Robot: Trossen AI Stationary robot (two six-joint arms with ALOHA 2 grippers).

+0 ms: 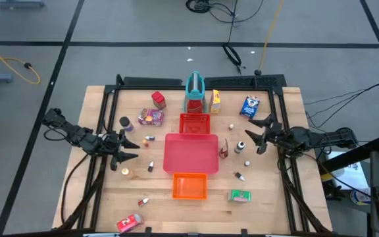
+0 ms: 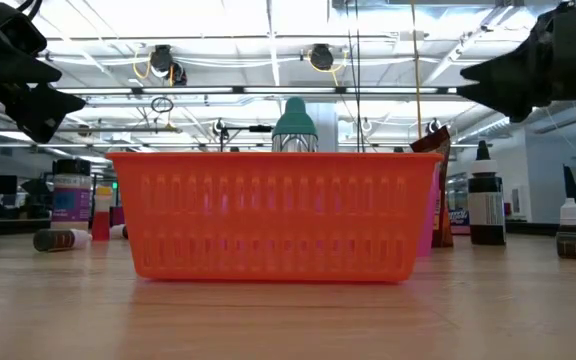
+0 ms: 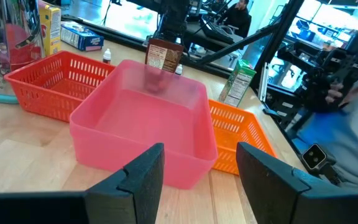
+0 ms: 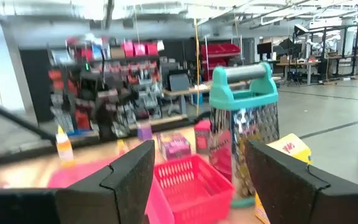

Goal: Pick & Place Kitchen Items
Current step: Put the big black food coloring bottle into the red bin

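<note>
Groceries are sitting scattered all over the wooden surface (image 1: 110, 197) and I'm watching both arms hanging above it with nothing in them. The left gripper (image 1: 125, 151) is hovering over the left side with its jaws spread wide, pointing toward the pink tray (image 1: 191, 153) in the middle. The right gripper (image 1: 258, 131) is hovering over the right side, jaws open too, facing inward.

Down the centre I'm seeing the teal-handled grater (image 1: 195, 92) at the back, then a red basket (image 1: 195, 122), the pink tray, and an orange basket (image 1: 189, 185) closest to the front edge.

Items on the left: a red box (image 1: 158, 99), a pink-purple packet (image 1: 151, 117), a dark purple can (image 1: 125, 123), and a few tiny bottles lying between the can and the tray. A red packet (image 1: 129, 222) is lying near the front left corner.

On the right: a yellow box (image 1: 215, 101) just beside the grater, a blue-white box (image 1: 250, 106), a brown packet (image 1: 223, 149) touching the pink tray's right wall, a dark bottle (image 1: 240, 146) beside it, and a green box (image 1: 241, 195) near the orange basket.
</note>
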